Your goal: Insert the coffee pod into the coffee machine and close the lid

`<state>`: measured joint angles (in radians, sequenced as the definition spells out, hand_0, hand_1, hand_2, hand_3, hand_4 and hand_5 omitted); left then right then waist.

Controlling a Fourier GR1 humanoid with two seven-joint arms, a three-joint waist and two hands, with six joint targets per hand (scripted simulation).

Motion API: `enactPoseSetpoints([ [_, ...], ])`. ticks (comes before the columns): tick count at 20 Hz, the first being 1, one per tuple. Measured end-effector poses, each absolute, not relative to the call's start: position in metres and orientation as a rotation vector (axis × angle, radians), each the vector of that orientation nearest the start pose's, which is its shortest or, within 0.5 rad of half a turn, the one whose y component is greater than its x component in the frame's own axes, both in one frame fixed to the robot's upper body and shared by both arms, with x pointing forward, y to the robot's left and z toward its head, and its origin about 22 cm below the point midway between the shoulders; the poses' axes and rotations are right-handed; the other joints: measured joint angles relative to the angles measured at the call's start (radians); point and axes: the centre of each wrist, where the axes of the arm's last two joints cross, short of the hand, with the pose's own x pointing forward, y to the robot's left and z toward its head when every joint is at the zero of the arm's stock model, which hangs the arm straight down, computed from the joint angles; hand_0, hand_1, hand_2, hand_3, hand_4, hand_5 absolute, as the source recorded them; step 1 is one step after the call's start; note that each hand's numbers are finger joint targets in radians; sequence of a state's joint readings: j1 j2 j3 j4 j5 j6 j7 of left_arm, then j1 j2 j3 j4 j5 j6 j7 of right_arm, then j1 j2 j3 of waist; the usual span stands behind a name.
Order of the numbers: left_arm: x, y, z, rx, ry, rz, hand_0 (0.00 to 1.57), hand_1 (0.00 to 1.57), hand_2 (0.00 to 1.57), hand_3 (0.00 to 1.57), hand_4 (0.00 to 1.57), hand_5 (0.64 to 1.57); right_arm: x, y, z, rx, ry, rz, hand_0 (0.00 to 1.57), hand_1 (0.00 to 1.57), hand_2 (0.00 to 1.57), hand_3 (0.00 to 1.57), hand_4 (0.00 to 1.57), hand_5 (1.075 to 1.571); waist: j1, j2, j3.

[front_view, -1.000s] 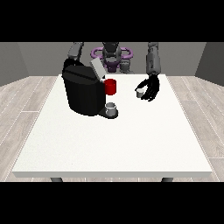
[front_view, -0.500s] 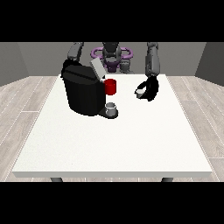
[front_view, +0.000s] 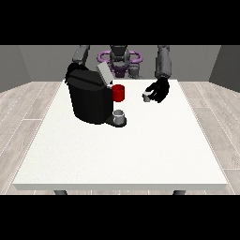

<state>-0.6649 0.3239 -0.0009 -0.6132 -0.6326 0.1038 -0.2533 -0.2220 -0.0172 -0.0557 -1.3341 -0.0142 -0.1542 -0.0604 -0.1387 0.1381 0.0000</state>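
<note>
No brand, label or writing can be read on anything here. The large white table [front_view: 122, 154] is a flat, matte slab whose near half carries nothing; grey legs show under its near edge, and pale wood-plank floor runs to either side. Further back, left of centre, stands the coffee machine [front_view: 90, 99], a bulky black body with rounded corners, and on its low base at the right sits a small grey cup [front_view: 119, 115]. Above that cup a red cylindrical part [front_view: 119, 93] juts from the machine's right side, and the grey lid [front_view: 104, 73] stands tilted up and open at the top. To the right of the machine, well apart from it, the black hand at the view's right [front_view: 158, 90] has its fingers curled round a small pale coffee pod [front_view: 146, 96], which it holds above the table. At the far left, the hand at the view's left [front_view: 73, 70] is mostly hidden behind the machine's top, so I cannot tell how its fingers lie. Beyond the far edge is the robot's torso [front_view: 119, 58], dark with purple rings.
</note>
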Motion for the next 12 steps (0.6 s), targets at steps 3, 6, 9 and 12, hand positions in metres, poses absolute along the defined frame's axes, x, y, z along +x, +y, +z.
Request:
enactPoseSetpoints([
  [3, 0.398, 0.282, 0.025, 0.624, -1.455, -0.902, 1.29, 1.29, 1.36, 1.34, 0.56, 1.571, 0.293, -0.222, -0.012, -0.101, -1.572, -0.099, 0.0, 0.0, 0.0, 0.0, 0.44, 1.571, 0.005, -0.021, 0.0001],
  [6, 0.41, 0.274, 0.048, 0.605, -1.487, -0.92, 1.26, 1.26, 1.33, 1.29, 0.54, 1.571, 0.293, -0.227, -0.018, -0.107, -1.553, -0.101, 0.0, 0.0, 0.0, 0.0, 0.49, 1.571, 0.006, -0.032, 0.0003],
  [9, 0.418, 0.263, 0.067, 0.577, -1.517, -0.953, 1.25, 1.25, 1.33, 1.29, 0.56, 1.571, 0.298, -0.227, -0.017, -0.119, -1.538, -0.096, 0.0, 0.0, 0.0, 0.0, 0.47, 1.571, 0.014, -0.049, 0.0004],
  [12, 0.428, 0.26, 0.094, 0.558, -1.538, -0.967, 1.25, 1.25, 1.33, 1.28, 0.54, 1.571, 0.297, -0.229, -0.023, -0.109, -1.529, -0.088, 0.0, 0.0, 0.0, 0.0, 0.41, 1.571, 0.011, -0.06, 0.0002],
])
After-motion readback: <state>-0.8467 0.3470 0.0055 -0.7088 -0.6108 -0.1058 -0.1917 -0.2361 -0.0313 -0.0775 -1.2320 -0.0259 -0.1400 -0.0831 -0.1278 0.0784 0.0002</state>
